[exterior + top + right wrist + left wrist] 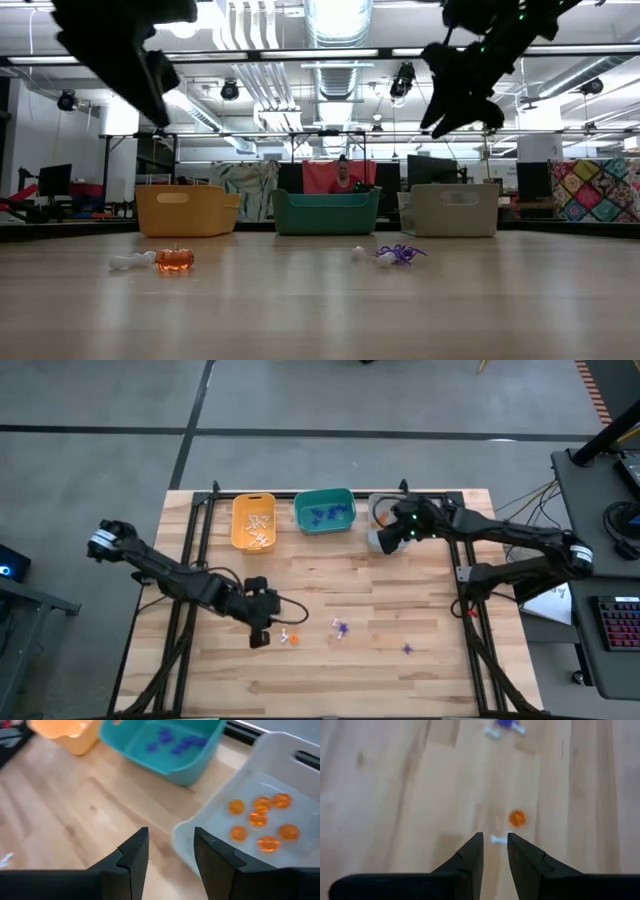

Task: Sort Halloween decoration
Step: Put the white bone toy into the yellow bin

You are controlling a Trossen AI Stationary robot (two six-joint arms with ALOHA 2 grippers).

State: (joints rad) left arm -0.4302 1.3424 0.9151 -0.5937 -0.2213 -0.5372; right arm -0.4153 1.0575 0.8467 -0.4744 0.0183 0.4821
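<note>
The left gripper [262,637] hangs well above the table [420,680], fingers [470,857] parted by a narrow gap and holding nothing. Just ahead of the tips lies a small white trinket [497,839], and right beside that an orange trinket [517,818]. A purple-blue trinket [505,724] sits farther on, near another white bit.

Over at the back row, the right gripper [385,540] hovers at the near rim of the grey bin [280,780], fingers [132,857] spread and empty. Orange pieces [260,822] lie in that bin, blue ones [175,742] in the teal bin [324,510], white ones in the yellow bin [254,520]. So the sorting looks well along, with only a few pieces loose on the table, including one more purple trinket [407,649] on its own.

Now the risk: the white and orange pieces lie so close together that a closing pinch could catch both, or nudge the orange one and send it rolling. The gap between the left fingers is slim, so a slightly off descent would push the white piece instead of straddling it. And these bits are tiny; a weak pinch might let one drop on the way to the bins.
</note>
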